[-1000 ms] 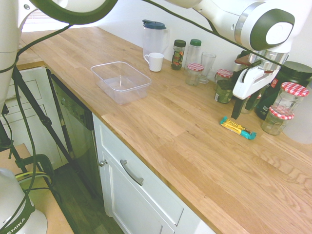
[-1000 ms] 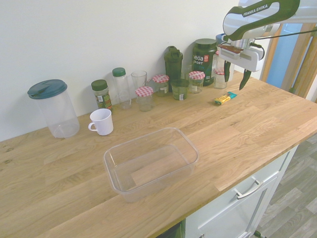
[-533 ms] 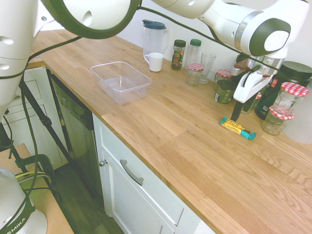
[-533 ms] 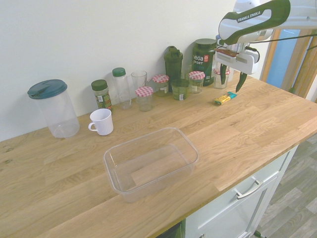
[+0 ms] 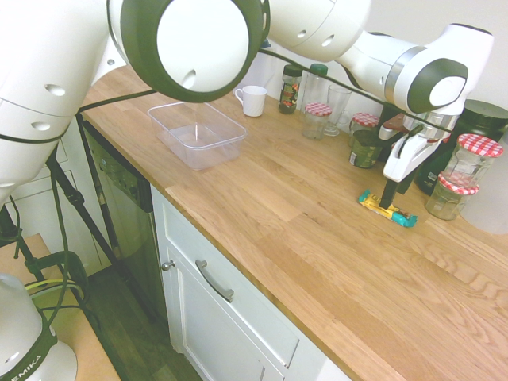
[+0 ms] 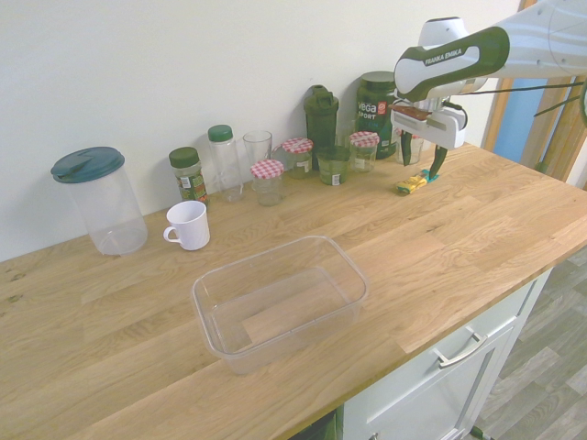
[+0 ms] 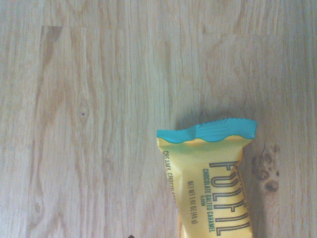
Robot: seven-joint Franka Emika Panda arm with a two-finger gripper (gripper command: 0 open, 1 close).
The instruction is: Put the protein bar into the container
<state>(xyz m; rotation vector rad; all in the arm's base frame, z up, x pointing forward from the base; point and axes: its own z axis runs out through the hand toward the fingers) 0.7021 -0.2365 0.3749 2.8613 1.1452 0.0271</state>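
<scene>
From my station I have the white two-finger gripper with dark fingers (image 6: 422, 167) down at the small bar in a yellow wrapper with teal ends (image 6: 417, 181). Over the last second it has dropped from above the bar to just about the wooden countertop (image 5: 317, 262). The fingers are apart, as they were a second ago, and I read them as reaching down around the bar, one to each side, though I cannot tell whether either one touches the wrapper. The bar itself has not shifted: it lies flat on the wood, near the stacked glass jars with red-checked lids (image 5: 462, 176).

The wrist camera now gives me one teal end and much of the printed yellow face, which tells me the approach is close. In my judgement that finishes the reach and leaves the grasp as the next step: bring the fingers together across the bar's narrow width, then lift straight up. The wrapper looks slick and crinkly, so a grip near one end could let it swing or slip.

The clear rectangular plastic tub (image 6: 280, 302) sits well apart from the bar, open at the top with nothing in it, so the carry and release remain. I would lift high enough to clear its rim.
</scene>
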